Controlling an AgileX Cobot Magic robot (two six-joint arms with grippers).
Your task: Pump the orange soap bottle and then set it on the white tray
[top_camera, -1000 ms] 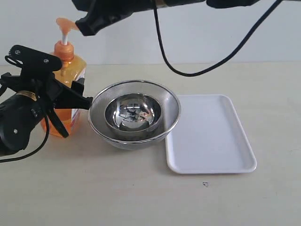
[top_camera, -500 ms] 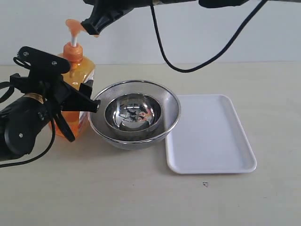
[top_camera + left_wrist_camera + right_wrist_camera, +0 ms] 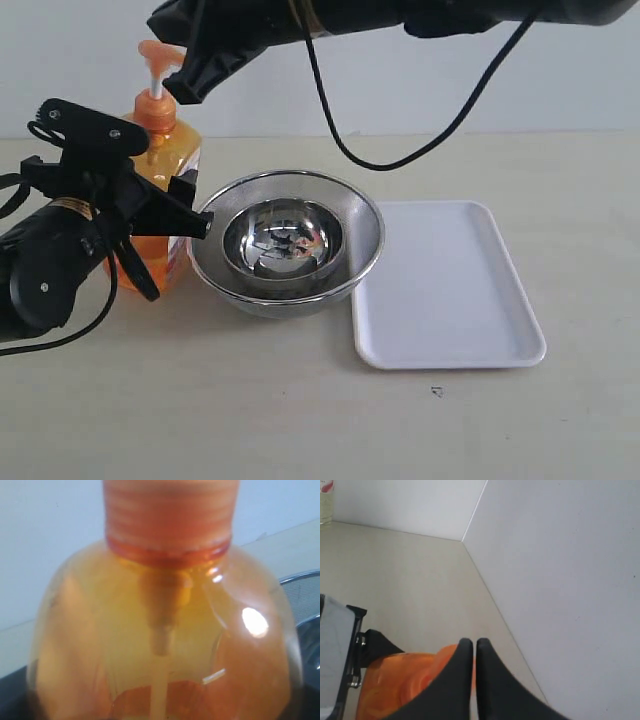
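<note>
The orange soap bottle point(image 3: 170, 150) stands upright at the left, just beside the steel bowls, its pump head point(image 3: 153, 52) raised on the white stem. My left gripper point(image 3: 170, 252) is shut on the bottle's lower body, one finger on each side. In the left wrist view the bottle point(image 3: 165, 630) fills the frame and hides the fingers. My right gripper point(image 3: 188, 85) reaches in from above with its jaws shut and empty, its tip against the pump head's right side. In the right wrist view the right gripper point(image 3: 474, 644) lies over the orange pump head point(image 3: 405, 680). The white tray point(image 3: 445, 290) lies at the right with nothing on it.
Two nested steel bowls point(image 3: 286, 190) sit between the bottle and the tray, touching the tray's left edge. A black cable point(image 3: 400, 155) hangs from the right arm over the table's back. A pale wall runs close behind the bottle.
The left gripper shifted the bottle right, up against the bowls, then held still. The right gripper dropped lower and left onto the pump head. The pump head looks no lower.
</note>
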